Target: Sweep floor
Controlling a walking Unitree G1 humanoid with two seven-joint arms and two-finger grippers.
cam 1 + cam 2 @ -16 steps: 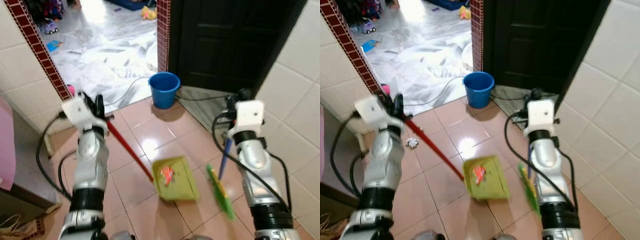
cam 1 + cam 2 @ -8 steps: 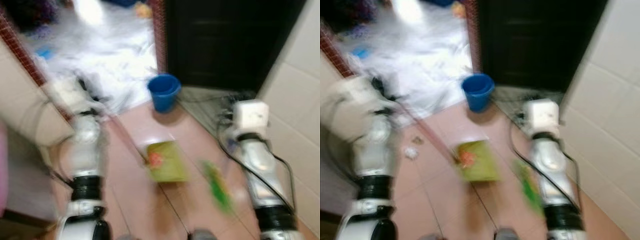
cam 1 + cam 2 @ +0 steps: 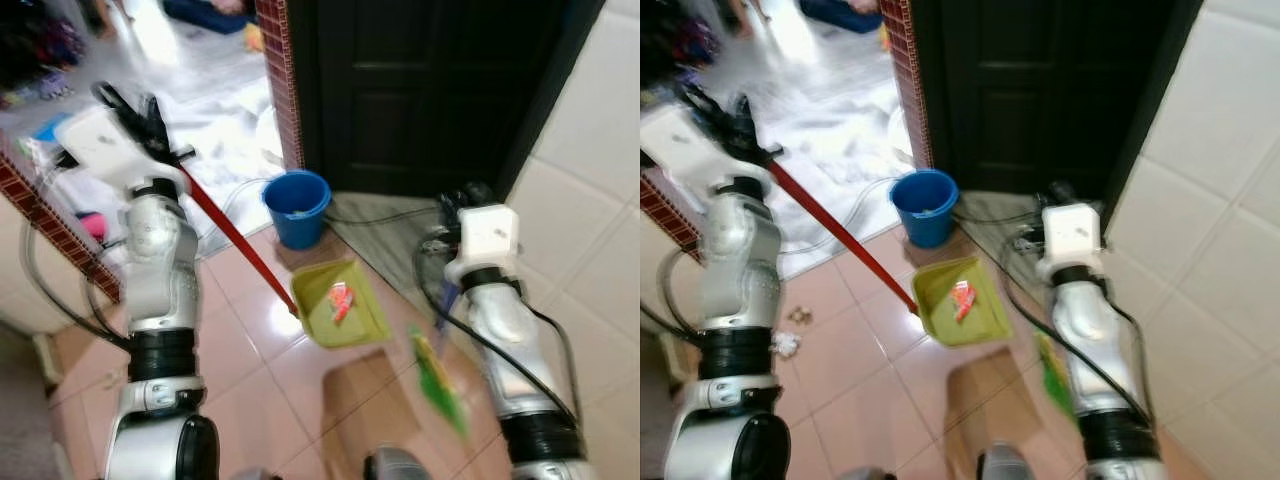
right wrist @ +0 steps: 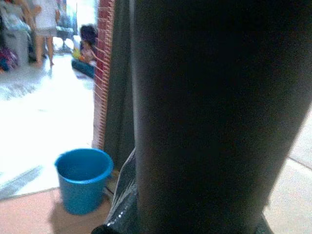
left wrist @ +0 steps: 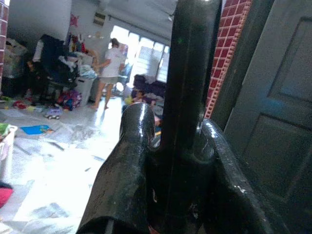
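Note:
My left gripper (image 3: 143,118) is raised at the left, shut on the red handle (image 3: 232,238) of a green dustpan (image 3: 362,322). The pan hangs tilted, close in front of the blue bucket (image 3: 297,206), and holds an orange scrap (image 3: 340,298). In the left wrist view the dark upright shape is one of my fingers. My right gripper (image 3: 462,199) is shut on the blue handle (image 3: 446,300) of a broom. Its green bristles (image 3: 439,376) rest on the tan tiles beside my right arm.
A dark door (image 3: 420,90) stands behind the bucket, beside a red brick pillar (image 3: 275,70). A white tiled wall (image 3: 590,200) is close on the right. Crumpled paper bits (image 3: 786,343) lie on the floor at the left. A person (image 5: 109,68) stands in the far room.
The camera has swung, with blur in between. My left arm has lifted higher, and the dustpan now hangs nearer the blue bucket. The broom stays held on the right.

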